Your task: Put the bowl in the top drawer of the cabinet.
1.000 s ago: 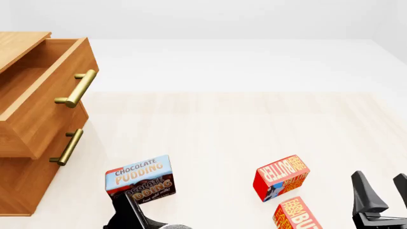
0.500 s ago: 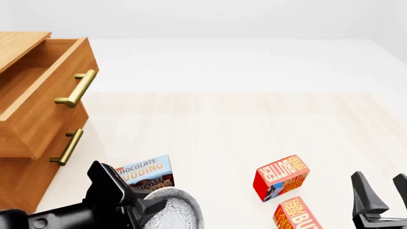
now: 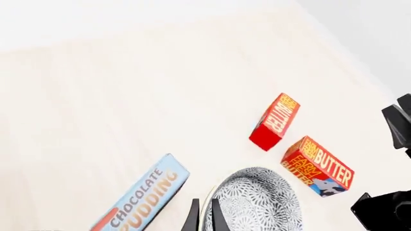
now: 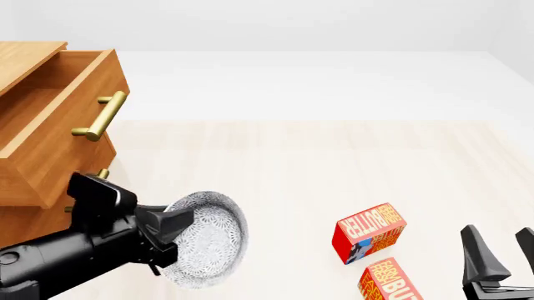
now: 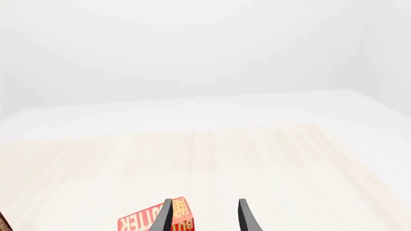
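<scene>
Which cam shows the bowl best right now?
Front view: the bowl shows whole, tilted, rim pinched in the left claw beside the cabinet. The left wrist view cuts off its lower part at the frame edge. The right wrist view shows none of it.

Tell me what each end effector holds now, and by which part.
Left end effector holds the bowl by its rim. Right end effector holds nothing.

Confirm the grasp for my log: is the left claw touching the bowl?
Touching. The left wrist view shows the left claw pinching the bowl at its rim.
</scene>
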